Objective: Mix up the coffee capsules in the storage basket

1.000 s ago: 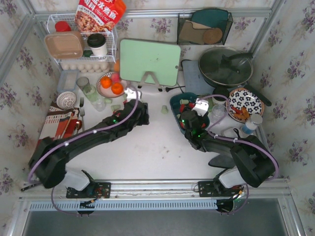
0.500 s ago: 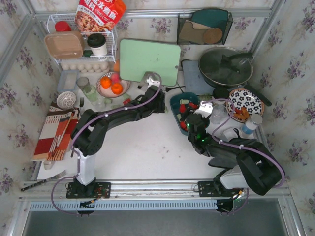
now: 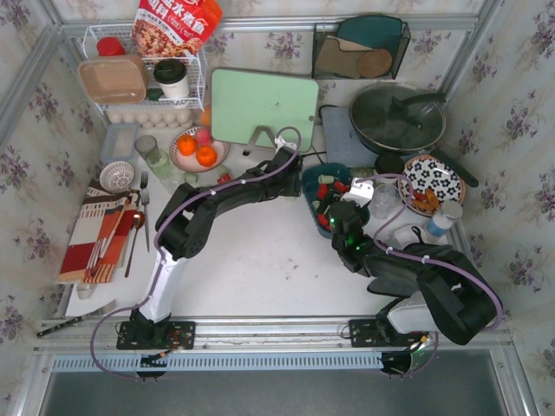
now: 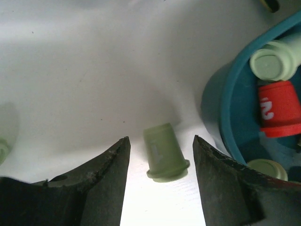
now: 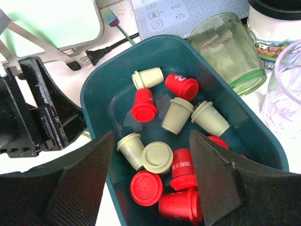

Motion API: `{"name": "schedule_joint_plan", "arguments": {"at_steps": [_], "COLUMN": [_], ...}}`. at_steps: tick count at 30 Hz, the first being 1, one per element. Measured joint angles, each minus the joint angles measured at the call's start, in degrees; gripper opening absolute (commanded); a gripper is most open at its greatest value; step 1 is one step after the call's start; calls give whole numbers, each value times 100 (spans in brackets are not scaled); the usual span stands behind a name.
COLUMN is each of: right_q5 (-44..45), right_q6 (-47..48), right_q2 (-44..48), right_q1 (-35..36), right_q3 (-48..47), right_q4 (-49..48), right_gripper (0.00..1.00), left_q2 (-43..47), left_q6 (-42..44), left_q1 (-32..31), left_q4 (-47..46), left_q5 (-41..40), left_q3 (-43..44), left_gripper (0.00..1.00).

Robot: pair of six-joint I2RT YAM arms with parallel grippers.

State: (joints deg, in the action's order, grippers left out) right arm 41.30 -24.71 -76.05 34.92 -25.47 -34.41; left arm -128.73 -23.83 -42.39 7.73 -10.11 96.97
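Observation:
The dark teal storage basket [image 3: 323,168] stands right of the table's middle. It holds several red and mint green coffee capsules [image 5: 157,157]. One mint green capsule [image 4: 164,153] lies on its side on the white table just left of the basket wall [image 4: 221,101]. My left gripper [image 4: 160,139] is open, with a jaw on each side of this capsule and not touching it. In the top view the left gripper [image 3: 292,173] is at the basket's left side. My right gripper [image 5: 151,136] is open and empty above the basket's near end [image 3: 332,211].
Clear glasses [image 5: 225,47] stand right behind the basket. A mint cutting board [image 3: 263,108] on a stand, a plate of oranges [image 3: 198,149], a lidded pan [image 3: 397,117] and a patterned plate [image 3: 431,184] ring the back. A black plug [image 5: 101,52] lies near the basket.
My left arm has swung right from beside the orange plate to the basket's left side, over the loose green capsule. My right gripper has stayed nearly still over the near end of the basket.

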Motion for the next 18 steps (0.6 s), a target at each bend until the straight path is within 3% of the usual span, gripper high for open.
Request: {"name": "schedule_joint_plan", "arguments": {"at_steps": [5,14,18], "right_q5": [-87,-164,-181], "right_q6": [4,4,9], "right_q2": [44,44,44], "right_q1": [0,0,0], "right_q3": [0,-2,-2], "right_q4": [-22,-39,-39], "right_gripper": [73,73,73], "left_q2": [-208,-179,76], "left_q6": [-28,-195,-197], "left_q1": [0,0,0], "left_q4": [483,769,835], "left_q5": [-247,-632,-693], "left_q3": [326,179,-46], "left_gripper": [56,27,26]}}
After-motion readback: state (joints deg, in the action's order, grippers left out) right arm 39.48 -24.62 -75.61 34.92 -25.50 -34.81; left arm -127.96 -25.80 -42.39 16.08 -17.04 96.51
